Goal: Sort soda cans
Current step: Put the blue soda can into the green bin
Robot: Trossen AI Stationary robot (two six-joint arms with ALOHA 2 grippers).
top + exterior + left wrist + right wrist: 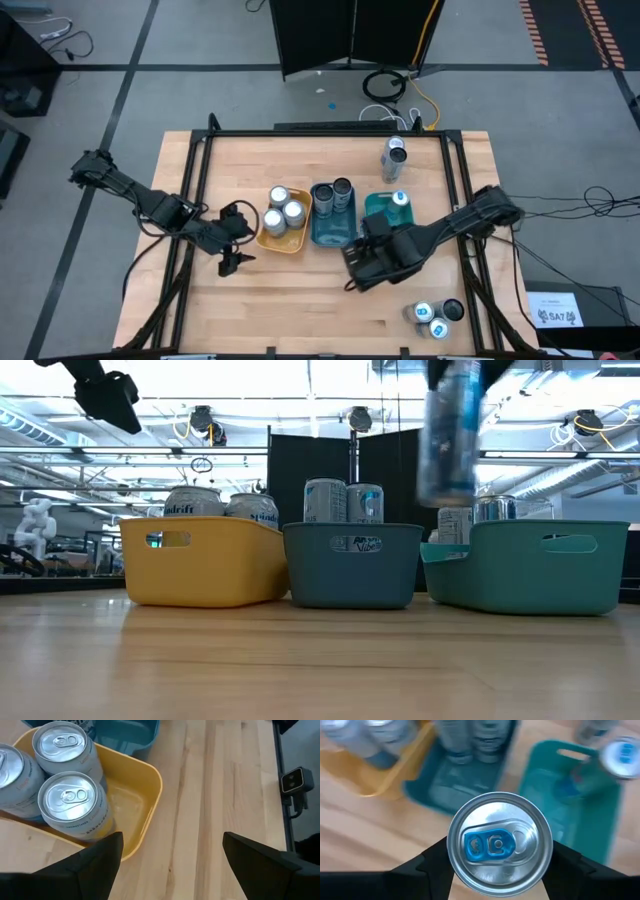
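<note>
Now right gripper (498, 870) clamps blue-tab can (499, 844), upright, above table near teal tray (378, 206). Judgement: centre over tray, lower straight beside can inside, then release. Left gripper (232, 262) open, beside yellow tray (268, 240).

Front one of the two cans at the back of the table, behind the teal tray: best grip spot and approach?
Front can: it looks upright with another can right behind it, so probably descend from above and close the jaws across the round side wall, just under the rim.
</note>
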